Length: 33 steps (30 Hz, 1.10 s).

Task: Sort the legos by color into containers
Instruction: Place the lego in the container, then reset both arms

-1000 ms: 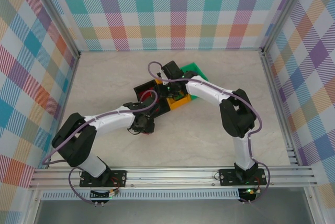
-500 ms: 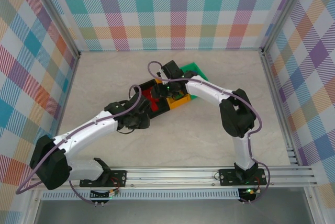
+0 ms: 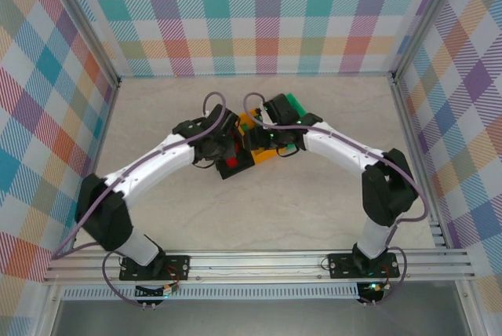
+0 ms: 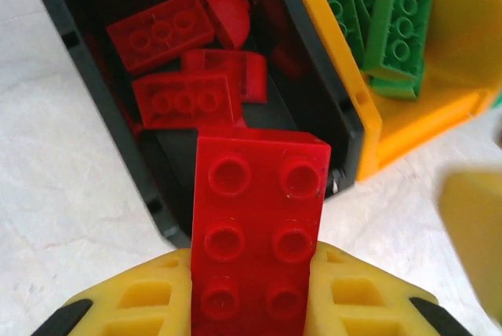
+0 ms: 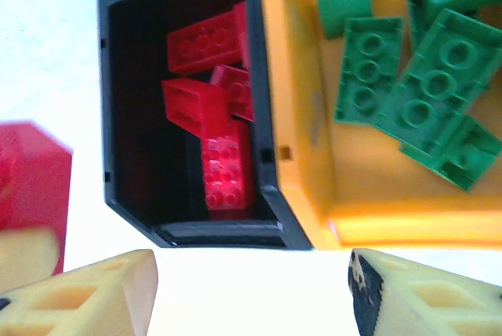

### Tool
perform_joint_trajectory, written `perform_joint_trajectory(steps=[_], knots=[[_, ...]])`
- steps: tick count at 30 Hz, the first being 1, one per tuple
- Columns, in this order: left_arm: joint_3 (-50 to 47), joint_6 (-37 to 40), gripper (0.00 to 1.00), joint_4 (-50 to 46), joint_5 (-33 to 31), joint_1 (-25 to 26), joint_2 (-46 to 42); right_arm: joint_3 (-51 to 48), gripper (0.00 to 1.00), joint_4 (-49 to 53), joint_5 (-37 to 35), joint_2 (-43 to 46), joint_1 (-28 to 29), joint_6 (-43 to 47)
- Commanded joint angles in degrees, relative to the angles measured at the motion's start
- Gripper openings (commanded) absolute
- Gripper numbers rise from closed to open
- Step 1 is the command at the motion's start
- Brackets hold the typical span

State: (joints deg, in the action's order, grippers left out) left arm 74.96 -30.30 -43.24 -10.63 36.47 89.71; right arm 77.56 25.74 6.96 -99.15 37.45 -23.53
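Beside black bin (image 4: 150, 204): orange bin (image 4: 370, 133) of green bricks (image 4: 400, 30). Over black bin's near wall: red brick (image 4: 259, 226) clamped in left gripper (image 4: 255, 281). Right gripper (image 5: 251, 283) apart.

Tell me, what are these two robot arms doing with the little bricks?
They are sorting bricks by color. The left pincer is shut on a red brick, holding it at the edge of the black bin, where other red bricks lie. The green bricks lie in the orange-yellow bin beside it. The right pincer hangs open and empty near both bins.
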Motion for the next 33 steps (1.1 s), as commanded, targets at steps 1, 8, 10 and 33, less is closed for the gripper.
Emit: perform_joint_trajectory(steps=[1,8,10,33], knots=[[3.51,1.46,0.27,-0.15,-0.45,-1.42,4.72,-5.54,0.66,-0.95,-2.14,3.66,-1.73,-1.12],[5.43,2.49,0.51,5.01,5.65,-3.61,9.1,-15.33,0.66,-0.7,-5.99,11.68,-4.59,-0.81],[4.64,2.45,0.51,6.7,5.96,-3.62,7.96,-17.2,0.66,-0.41,-7.22,13.49,-5.32,-0.72],[-31.16,-1.89,1.0,16.13,-25.74,-15.73,-34.76,-40.2,0.99,-23.08,-54.27,34.39,-14.99,10.17]])
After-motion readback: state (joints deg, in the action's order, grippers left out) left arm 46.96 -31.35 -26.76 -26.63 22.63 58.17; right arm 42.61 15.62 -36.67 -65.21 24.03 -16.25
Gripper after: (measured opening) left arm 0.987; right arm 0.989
